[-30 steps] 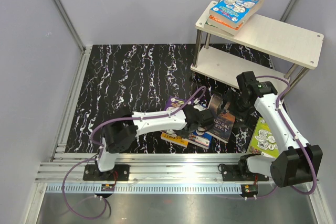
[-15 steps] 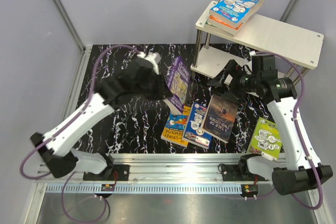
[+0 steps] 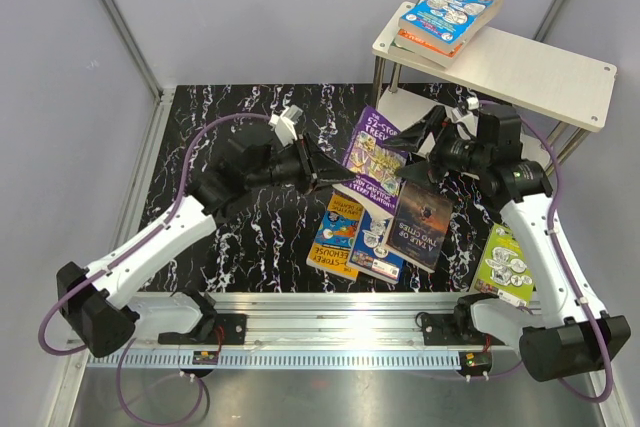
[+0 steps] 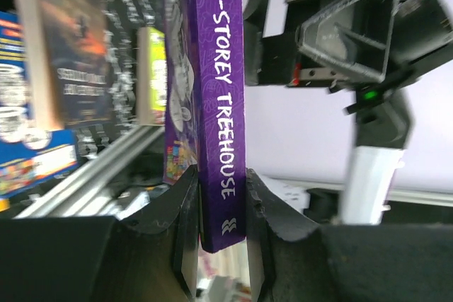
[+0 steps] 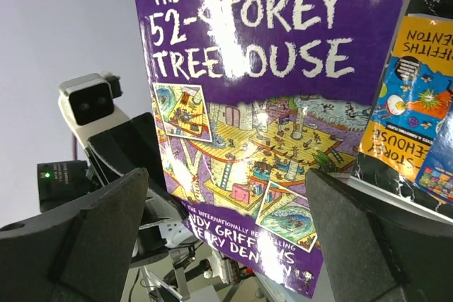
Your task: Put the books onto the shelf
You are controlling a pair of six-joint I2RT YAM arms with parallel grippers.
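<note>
My left gripper (image 3: 337,171) is shut on the spine end of a purple book (image 3: 376,161), held up in the air over the table with its cover towards the right arm. In the left wrist view the purple book's spine (image 4: 219,97) sits clamped between both fingers (image 4: 185,231). My right gripper (image 3: 422,139) stands open just beyond the book; its wide-apart fingers (image 5: 106,210) flank the lower part of the cover (image 5: 276,83) without touching. The shelf (image 3: 530,72) stands at the back right with stacked books (image 3: 448,15) on its top board's left end.
On the table lie an orange book (image 3: 338,237), a blue one (image 3: 376,239), a dark one (image 3: 421,227) and a lime-green one (image 3: 504,263) near the right arm's base. The shelf's metal posts (image 3: 378,97) stand close behind the right gripper.
The left arm lifted the purple book off the pile on the table and swung it right, towards the right gripper. The right gripper rose from above the dark book and turned to face it.
</note>
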